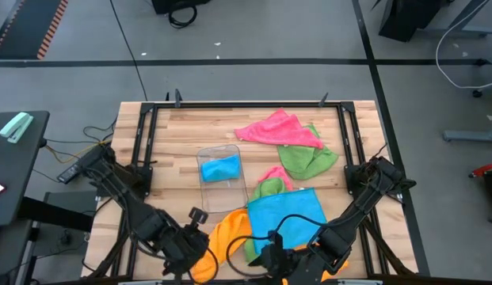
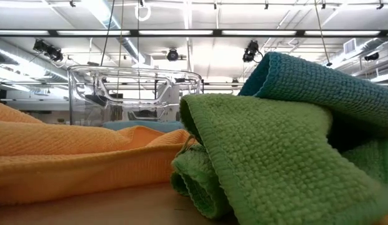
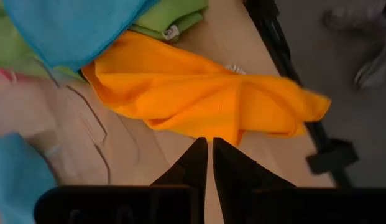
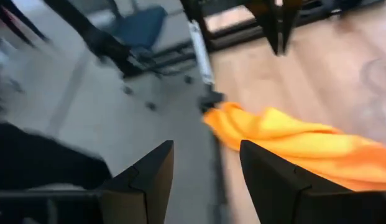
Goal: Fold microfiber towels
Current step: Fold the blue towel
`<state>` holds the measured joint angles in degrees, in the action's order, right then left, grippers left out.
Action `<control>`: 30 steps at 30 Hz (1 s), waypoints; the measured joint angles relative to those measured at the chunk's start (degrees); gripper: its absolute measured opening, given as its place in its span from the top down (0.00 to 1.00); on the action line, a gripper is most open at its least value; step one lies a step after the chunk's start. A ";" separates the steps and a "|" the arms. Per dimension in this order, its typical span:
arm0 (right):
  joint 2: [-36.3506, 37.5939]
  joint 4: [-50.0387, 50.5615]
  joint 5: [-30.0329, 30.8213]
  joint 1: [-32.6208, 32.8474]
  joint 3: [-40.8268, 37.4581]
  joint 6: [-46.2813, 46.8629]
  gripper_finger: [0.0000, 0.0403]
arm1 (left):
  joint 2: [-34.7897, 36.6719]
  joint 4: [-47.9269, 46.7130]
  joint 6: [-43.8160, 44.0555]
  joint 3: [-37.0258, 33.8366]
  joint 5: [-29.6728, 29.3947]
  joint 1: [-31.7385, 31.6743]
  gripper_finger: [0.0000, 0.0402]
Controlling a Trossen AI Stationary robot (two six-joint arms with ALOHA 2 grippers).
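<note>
From above, the wooden table (image 1: 190, 127) carries all the cloths. A pink towel (image 1: 277, 129) lies at about 1 o'clock from the table's middle, touching a green towel (image 1: 307, 161) at 3 o'clock. A clear plastic tray (image 1: 222, 186) near the middle holds a small blue cloth (image 1: 220, 167). At 5 o'clock a sky blue towel (image 1: 287, 215) lies flat over a second green towel (image 1: 265, 190), with a bit of pink showing beside it. The orange towel (image 1: 226, 237) is crumpled at 6 o'clock, at the near edge.

The left gripper (image 1: 190, 249) is at 7 o'clock, just beside the orange towel. The left wrist view shows its fingers (image 3: 196, 165): they are nearly together, a thin gap between them, the tips at the orange towel's (image 3: 205, 99) edge; I cannot tell if cloth is caught. The right gripper (image 1: 297, 257) is at 5 o'clock; its wrist view shows its fingers (image 4: 152, 171) well apart and empty, the orange towel (image 4: 292, 140) beyond them.

The low view shows texture: looped, nubbly pile on the green towel (image 2: 262, 156), fine ribbing on the orange towel (image 2: 69, 156), smooth transparent tray (image 2: 134, 94) walls.
</note>
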<state>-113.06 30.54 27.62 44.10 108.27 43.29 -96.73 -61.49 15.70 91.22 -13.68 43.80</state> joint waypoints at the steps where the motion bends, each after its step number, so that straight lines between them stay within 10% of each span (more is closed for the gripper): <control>1: -0.48 1.32 0.79 -0.11 0.00 -1.53 0.52 | 1.01 1.33 1.73 -1.42 0.05 -0.25 0.92; 19: -1.86 6.73 -8.35 -4.52 -1.20 6.89 0.52 | 12.00 6.33 0.83 -9.57 0.21 -1.25 0.95; 30: -8.99 7.94 4.31 -4.51 11.93 -4.60 0.52 | 17.00 0.12 -3.81 -9.55 0.16 -3.43 0.97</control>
<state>-122.05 38.48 31.93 39.59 120.20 38.69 -79.73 -61.37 11.89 81.67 -13.52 40.37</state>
